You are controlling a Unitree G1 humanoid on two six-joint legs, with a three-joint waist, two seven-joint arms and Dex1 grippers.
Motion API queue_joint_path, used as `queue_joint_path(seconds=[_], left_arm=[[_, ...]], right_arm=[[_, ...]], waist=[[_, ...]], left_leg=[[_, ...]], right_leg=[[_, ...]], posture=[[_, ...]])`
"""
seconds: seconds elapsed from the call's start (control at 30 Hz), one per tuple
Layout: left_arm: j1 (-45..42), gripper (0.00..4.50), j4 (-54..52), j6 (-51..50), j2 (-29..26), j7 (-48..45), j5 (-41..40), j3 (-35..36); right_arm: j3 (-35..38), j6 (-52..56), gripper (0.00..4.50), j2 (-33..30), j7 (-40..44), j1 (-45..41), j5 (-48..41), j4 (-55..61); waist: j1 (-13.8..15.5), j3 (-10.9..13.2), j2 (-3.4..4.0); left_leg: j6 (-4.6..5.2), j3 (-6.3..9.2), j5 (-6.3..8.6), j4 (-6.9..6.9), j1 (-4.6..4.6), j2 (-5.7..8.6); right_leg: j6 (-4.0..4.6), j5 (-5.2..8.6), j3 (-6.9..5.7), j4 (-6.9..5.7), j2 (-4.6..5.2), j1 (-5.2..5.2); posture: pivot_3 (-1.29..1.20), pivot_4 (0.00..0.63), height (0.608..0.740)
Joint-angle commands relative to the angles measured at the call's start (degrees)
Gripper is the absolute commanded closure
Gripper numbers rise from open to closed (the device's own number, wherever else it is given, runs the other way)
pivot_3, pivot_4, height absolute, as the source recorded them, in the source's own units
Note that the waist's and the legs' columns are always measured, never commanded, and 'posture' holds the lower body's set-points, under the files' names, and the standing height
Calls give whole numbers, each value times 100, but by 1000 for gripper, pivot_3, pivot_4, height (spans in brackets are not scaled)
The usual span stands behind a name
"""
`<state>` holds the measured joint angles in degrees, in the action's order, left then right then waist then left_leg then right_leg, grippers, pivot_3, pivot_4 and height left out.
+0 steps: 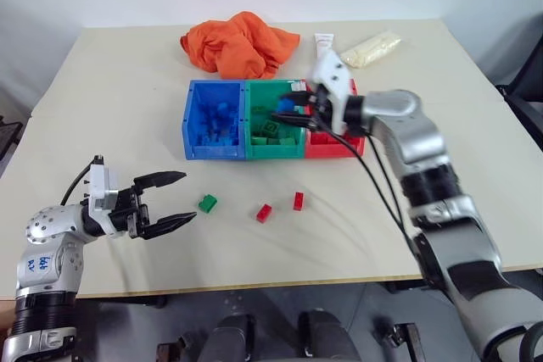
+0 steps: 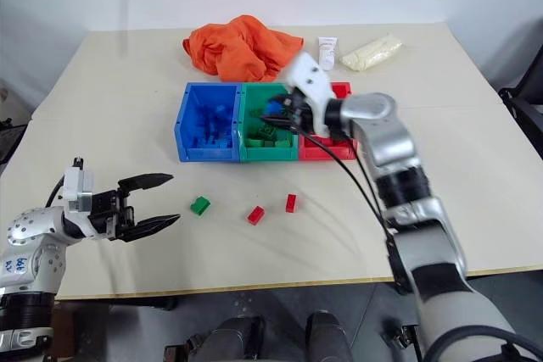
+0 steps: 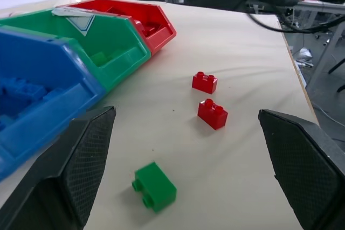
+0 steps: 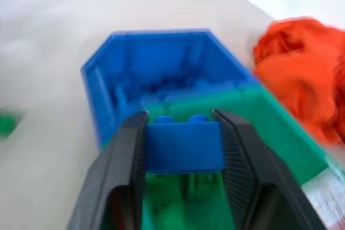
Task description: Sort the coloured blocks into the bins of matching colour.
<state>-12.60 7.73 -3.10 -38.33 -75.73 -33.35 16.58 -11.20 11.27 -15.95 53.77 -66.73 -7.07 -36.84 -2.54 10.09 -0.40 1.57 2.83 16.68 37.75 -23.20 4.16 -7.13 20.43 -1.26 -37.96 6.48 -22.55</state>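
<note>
My right gripper (image 1: 290, 109) hangs over the green bin (image 1: 273, 152), shut on a blue block (image 4: 184, 145) that sits between its two fingers. The blue bin (image 1: 195, 116) with several blue blocks stands to its left, the red bin (image 1: 355, 148) to its right. On the table in front of the bins lie a green block (image 1: 207, 203) and two red blocks (image 1: 265, 213) (image 1: 299, 201). My left gripper (image 1: 174, 198) stands open near the table's front left, level, its fingertips a little left of the green block (image 3: 154, 187).
An orange cloth (image 1: 239, 42) lies behind the bins. A white tube (image 1: 325, 41) and a pale bag (image 1: 371, 48) lie at the back right. The table's front edge (image 1: 254, 286) runs well below the loose blocks.
</note>
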Motion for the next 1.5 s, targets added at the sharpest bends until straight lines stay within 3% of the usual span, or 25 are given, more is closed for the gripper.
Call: queue_joint_path(seconds=[0.03, 0.2, 0.3, 0.5, 0.7, 0.9, 1.0, 1.17, 1.33, 1.5], left_arm=[[-27, 0, -51, 105, 6, 12, -31, 41], [-14, 0, -85, 131, 31, 48, -33, 28], [0, 0, -119, 145, 57, 90, -30, 10], [-51, 0, -111, 167, 101, 143, -16, -11], [-161, 0, -12, 177, 110, 115, -12, -51], [-219, 0, 159, 204, 92, 7, -10, -95], [-223, 0, 274, 233, 54, -66, -7, -82], [-211, 0, 366, 263, 25, -131, -4, -59], [-155, 0, 360, 262, 33, -153, -18, -70], [-146, 0, 363, 260, 52, -180, -15, -88]], right_arm=[[-32, -811, 3034, 528, -315, -538, 296, -1169], [203, -1548, 3034, 1335, -851, -1227, 449, -2574], [358, -1763, 2032, 1611, -1316, -1527, 536, -3141], [593, -2061, 65, 1730, -1193, -1705, 529, -3270], [655, -2162, 25, 1177, 191, -1102, 303, -2323], [454, -737, 25, -310, 1905, 1167, -377, 1113], [647, 107, 25, -1081, 2069, 2115, -748, 2522], [1203, 1139, 25, -2214, 2014, 3328, -1242, 3910], [1675, 1433, 25, -3160, 1946, 4431, -1316, 4418], [1670, 1413, 25, -3490, 1856, 4797, -1305, 4551]], waist=[[-53, 0, 0], [-117, 1, 2], [-169, 2, 3], [-229, 2, 4], [-225, 3, 5], [-78, 2, 4], [-29, 4, 6], [14, 4, 6], [127, 4, 6], [145, 4, 6]], left_leg=[[0, 5, 0, -2, 0, 1], [0, 25, 0, -7, 0, 6], [-5, 34, -2, -11, 0, 5], [-11, 55, -3, -11, 0, 6], [-13, 59, -3, -9, 0, 5], [-10, 89, -1, 7, -2, 16], [-9, 88, -1, 6, -12, 18], [-16, 88, -1, 2, -5, 16], [-16, 85, 1, 8, -1, 18], [-13, 83, 2, 13, -1, 20]], right_leg=[[0, 0, -2, -1, 0, 2], [2, -2, -10, -2, -3, 5], [2, -2, -13, -4, -5, 4], [2, -2, -12, -10, -12, 8], [2, -2, -9, -12, -13, 9], [-2, -8, -4, -12, -11, 20], [-2, -8, -4, -6, -9, 14], [2, -5, -3, 16, -16, 10], [2, -6, 11, 26, -14, 13], [2, -5, 17, 45, -12, 17]], posture=[[0, 150, 740], [0, 150, 740], [0, 150, 740], [0, 150, 740], [0, 150, 740], [0, 150, 740], [0, 150, 740], [0, 150, 740], [0, 150, 740], [0, 150, 740]])
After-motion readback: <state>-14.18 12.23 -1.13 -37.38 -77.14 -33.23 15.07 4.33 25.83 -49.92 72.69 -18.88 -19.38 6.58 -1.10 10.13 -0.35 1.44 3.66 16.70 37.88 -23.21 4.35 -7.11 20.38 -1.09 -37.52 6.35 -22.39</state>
